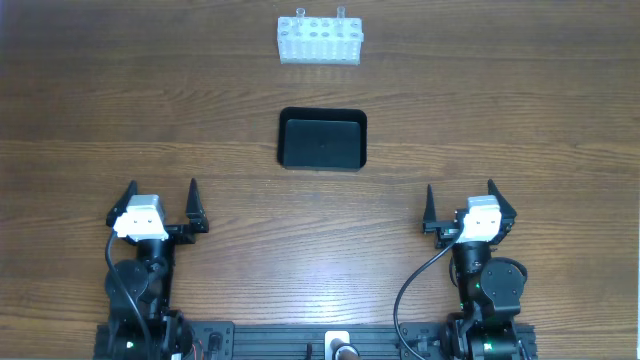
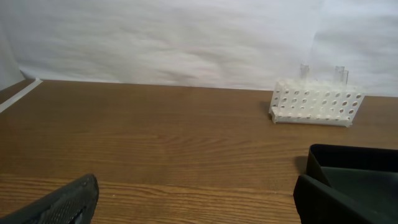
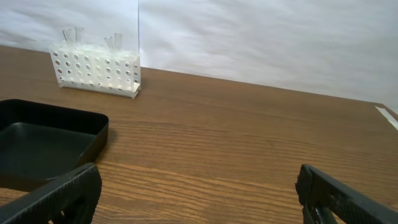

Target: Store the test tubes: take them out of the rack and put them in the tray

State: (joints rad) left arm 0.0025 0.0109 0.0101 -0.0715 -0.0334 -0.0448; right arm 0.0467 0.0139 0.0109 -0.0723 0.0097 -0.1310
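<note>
Currently I log left gripper (image 1: pixel 162 186) and right gripper (image 1: pixel 460 187) both wide, short of the tray (image 1: pixel 322 140), rack (image 1: pixel 319 44) holding test tubes (image 1: pixel 299 15) beyond it.

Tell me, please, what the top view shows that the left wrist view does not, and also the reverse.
The top view adds the right gripper, open, and the whole outline of the black rectangular plastic tray, which is empty. The left wrist view adds the white backdrop behind the brown wooden table and the perforated side face of the white plastic rack. Both share the table, rack, tray, clear test tubes standing in the rack, and the open left gripper.
</note>
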